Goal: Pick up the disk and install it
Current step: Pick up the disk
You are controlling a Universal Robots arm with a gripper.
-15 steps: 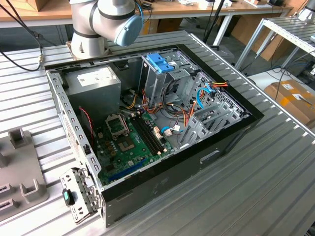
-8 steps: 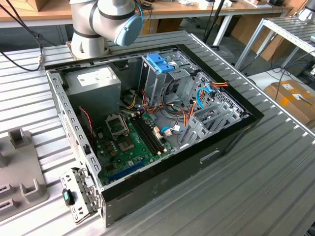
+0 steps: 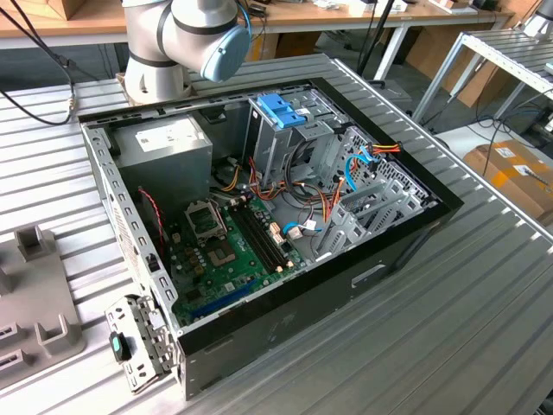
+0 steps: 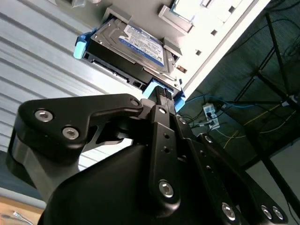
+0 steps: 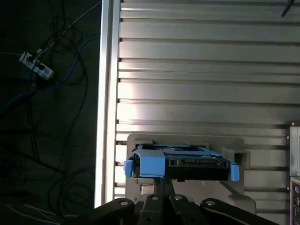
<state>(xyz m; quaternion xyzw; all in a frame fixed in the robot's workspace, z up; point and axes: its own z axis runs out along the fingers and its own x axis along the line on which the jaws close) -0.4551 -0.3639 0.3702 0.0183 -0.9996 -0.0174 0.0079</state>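
Note:
The disk (image 5: pixel 180 161) lies in a grey holder (image 5: pixel 187 140) on the ribbed metal table, close to the table's edge (image 5: pixel 107 93). In the second wrist view the disk (image 4: pixel 133 40) shows its white and blue label and light blue side rails. My gripper (image 5: pixel 163 180) is right at the disk's near side, by a blue rail tab. Its two fingers stand together, shut, with nothing seen between them. In the second wrist view the gripper (image 4: pixel 161 93) has its ribbed fingertip against the blue rail end.
An open computer case (image 3: pixel 285 216) lies on the table, with a metal drive cage topped by a blue latch (image 3: pixel 281 111) and a grey power supply (image 3: pixel 164 143). The arm's base (image 3: pixel 173 43) stands behind it. Grey fixtures (image 3: pixel 34 285) sit at the exterior view's left. Cables hang below the table edge (image 5: pixel 37 65).

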